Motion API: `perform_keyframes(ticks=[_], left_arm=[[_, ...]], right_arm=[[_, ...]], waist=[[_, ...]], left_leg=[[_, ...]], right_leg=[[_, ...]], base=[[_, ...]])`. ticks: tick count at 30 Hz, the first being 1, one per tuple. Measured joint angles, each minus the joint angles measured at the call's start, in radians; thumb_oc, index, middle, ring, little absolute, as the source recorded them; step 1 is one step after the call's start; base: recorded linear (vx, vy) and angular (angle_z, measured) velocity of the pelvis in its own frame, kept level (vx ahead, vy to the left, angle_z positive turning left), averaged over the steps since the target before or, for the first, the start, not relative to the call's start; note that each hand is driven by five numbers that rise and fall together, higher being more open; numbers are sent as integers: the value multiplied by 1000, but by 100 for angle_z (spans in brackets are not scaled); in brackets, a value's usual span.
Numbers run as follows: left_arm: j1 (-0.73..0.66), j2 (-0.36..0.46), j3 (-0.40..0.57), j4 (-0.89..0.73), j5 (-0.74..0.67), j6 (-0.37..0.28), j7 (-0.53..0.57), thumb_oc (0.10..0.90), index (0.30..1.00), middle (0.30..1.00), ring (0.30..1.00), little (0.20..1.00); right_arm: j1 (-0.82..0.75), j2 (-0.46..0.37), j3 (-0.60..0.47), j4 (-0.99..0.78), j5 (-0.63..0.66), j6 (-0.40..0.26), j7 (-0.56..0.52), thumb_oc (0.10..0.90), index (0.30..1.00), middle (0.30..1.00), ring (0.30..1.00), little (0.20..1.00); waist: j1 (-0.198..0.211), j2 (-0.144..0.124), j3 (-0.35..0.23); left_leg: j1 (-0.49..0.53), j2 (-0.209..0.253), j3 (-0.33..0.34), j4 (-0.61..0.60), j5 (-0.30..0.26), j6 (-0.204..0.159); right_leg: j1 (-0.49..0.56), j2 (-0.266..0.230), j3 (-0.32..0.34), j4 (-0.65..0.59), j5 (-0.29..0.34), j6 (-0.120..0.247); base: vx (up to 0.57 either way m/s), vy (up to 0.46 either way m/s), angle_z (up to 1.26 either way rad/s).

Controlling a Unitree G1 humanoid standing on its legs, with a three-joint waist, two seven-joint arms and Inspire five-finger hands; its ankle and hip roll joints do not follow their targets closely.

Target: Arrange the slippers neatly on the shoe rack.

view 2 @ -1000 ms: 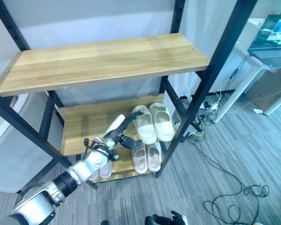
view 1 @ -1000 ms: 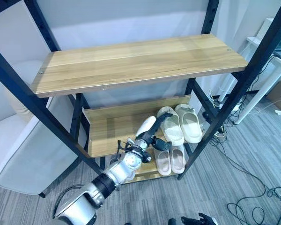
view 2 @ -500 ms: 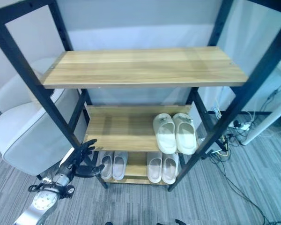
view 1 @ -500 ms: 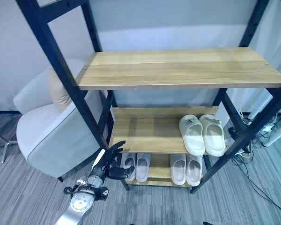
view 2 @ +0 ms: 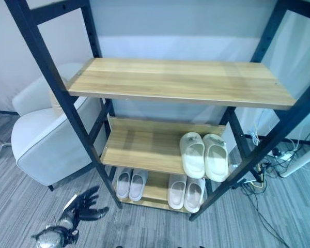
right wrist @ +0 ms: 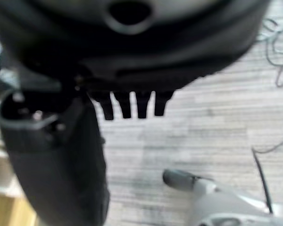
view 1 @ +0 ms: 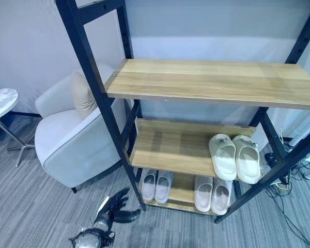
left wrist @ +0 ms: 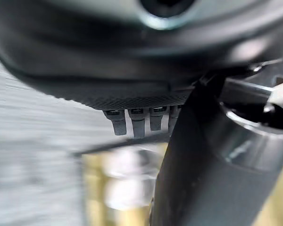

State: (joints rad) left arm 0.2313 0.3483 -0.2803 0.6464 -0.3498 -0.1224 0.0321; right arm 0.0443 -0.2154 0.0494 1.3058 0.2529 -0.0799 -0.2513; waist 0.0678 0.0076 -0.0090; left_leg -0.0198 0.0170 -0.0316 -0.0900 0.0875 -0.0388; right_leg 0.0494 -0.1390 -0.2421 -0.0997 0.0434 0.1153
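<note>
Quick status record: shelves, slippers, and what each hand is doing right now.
top shelf: bare
middle shelf: cream slippers, side by side at right end
bottom shelf: two pale pairs, side by side
left hand: open, holds nothing, low over the floor in front of the rack
right hand: fingers straight, holds nothing, over floor

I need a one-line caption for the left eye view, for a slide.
Three slipper pairs sit on the shoe rack; the open left hand is low over the floor beside it.
</note>
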Motion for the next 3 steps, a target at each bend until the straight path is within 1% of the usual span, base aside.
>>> perform_keyframes(ticks=[2, 3], left_arm=[[-19, -42, 45, 136, 2, -14, 5, 800, 900, 900, 900, 900], [-45, -77, 95, 248, 1, 1, 33, 800, 900, 900, 900, 900]], right_arm=[[10, -1, -28, 17, 17, -6, 1, 800, 900, 900, 900, 900], [15, 0, -43, 17, 41, -13, 2, 800, 900, 900, 900, 900]], waist=[[-7, -7, -4], [-13, -12, -13]], left_leg=[[0, 1, 13, 0, -2, 0], [0, 2, 24, 0, -5, 1]], right_leg=[[-4, 0, 5, 0, 0, 0], [-9, 0, 12, 0, 0, 0]], base=[[-10, 7, -15], [-8, 10, -20]])
